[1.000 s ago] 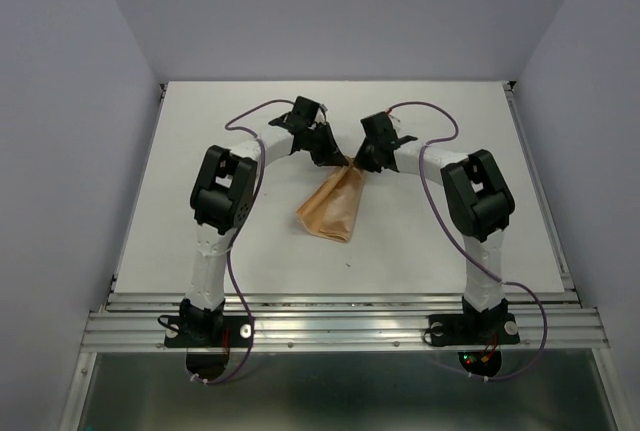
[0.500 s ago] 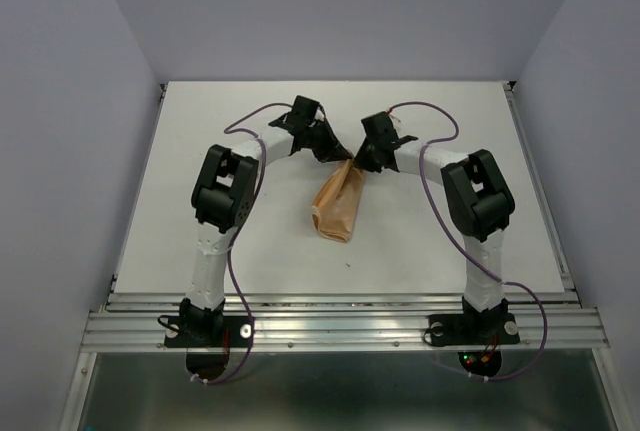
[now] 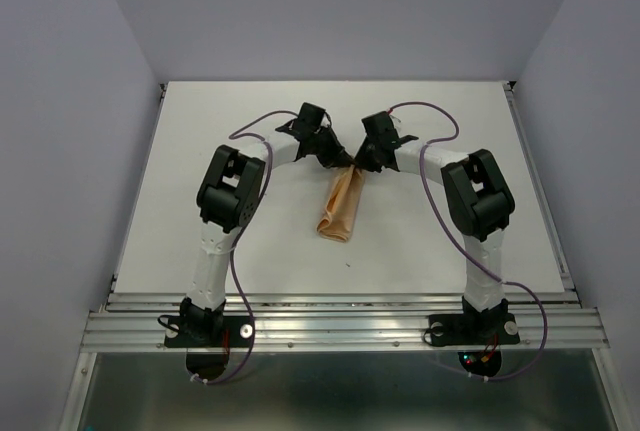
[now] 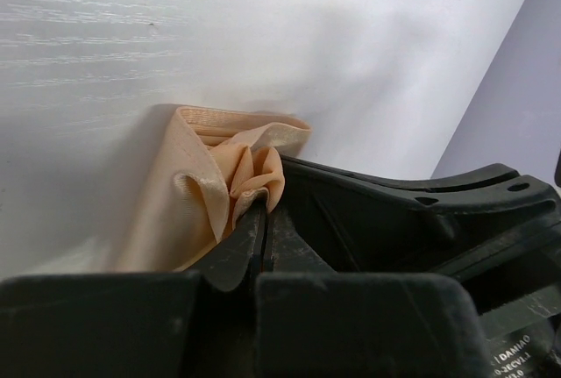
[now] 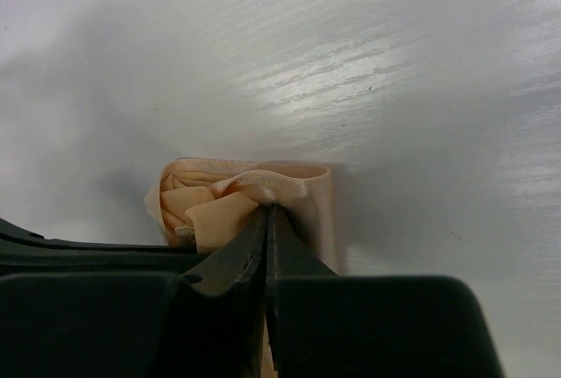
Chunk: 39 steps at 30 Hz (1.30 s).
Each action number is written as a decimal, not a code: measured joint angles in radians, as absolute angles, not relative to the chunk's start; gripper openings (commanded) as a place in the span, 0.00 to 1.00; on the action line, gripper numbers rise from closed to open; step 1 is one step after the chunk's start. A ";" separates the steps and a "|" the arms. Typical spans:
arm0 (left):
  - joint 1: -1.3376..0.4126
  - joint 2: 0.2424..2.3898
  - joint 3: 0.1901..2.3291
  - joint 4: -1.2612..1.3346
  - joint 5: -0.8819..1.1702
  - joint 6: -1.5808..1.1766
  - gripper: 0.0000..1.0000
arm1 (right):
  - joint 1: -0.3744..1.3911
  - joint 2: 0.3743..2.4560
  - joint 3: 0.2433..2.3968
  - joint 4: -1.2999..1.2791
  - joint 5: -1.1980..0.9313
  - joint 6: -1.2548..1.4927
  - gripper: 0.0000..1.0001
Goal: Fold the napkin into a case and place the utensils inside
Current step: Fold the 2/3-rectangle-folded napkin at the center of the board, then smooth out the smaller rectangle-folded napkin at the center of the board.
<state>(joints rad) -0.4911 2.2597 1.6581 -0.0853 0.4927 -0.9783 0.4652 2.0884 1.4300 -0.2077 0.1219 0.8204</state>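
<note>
1. Now the napkin (image 3: 339, 213) lies narrower than a second ago, its near end resting on the counter (image 3: 450, 251) between the arms.
2. Farther back, the left gripper (image 3: 338, 158) still sits just beside the right gripper (image 3: 358, 164); both are clenched on the napkin's bunched far edge.
3. Judged so, folding into the case is underway; no utensils show.

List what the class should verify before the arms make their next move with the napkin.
1. Left gripper shut on the far end of the napkin: ok.
2. Right gripper shut on that same end: ok.
3. Napkin flat and neatly layered: not ok, bunched at the pinch.
4. Utensils in sight: not ok, none visible.
5. Napkin well inside the table edges: ok.
</note>
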 measured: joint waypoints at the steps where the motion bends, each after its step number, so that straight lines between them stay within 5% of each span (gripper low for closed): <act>1: -0.491 2.260 1.651 -0.081 0.490 -0.979 0.00 | 0.465 2.088 1.430 -0.208 0.121 0.820 0.03; 14: -0.492 2.288 1.631 -0.045 0.482 -0.974 0.00 | 0.464 2.074 1.417 -0.210 0.123 0.823 0.11; 18: -0.496 2.290 1.629 -0.033 0.484 -0.969 0.00 | 0.464 2.024 1.370 -0.239 0.130 0.823 0.29; 21: -0.500 2.290 1.629 -0.028 0.482 -0.965 0.00 | 0.464 1.935 1.303 -0.267 0.147 0.820 0.63; 27: -0.503 2.290 1.627 -0.022 0.478 -0.958 0.00 | 0.464 1.709 1.114 -0.204 0.107 0.825 0.91; 39: -0.505 2.290 1.616 0.002 0.478 -0.958 0.00 | 0.484 1.732 0.939 0.015 -0.167 0.872 1.00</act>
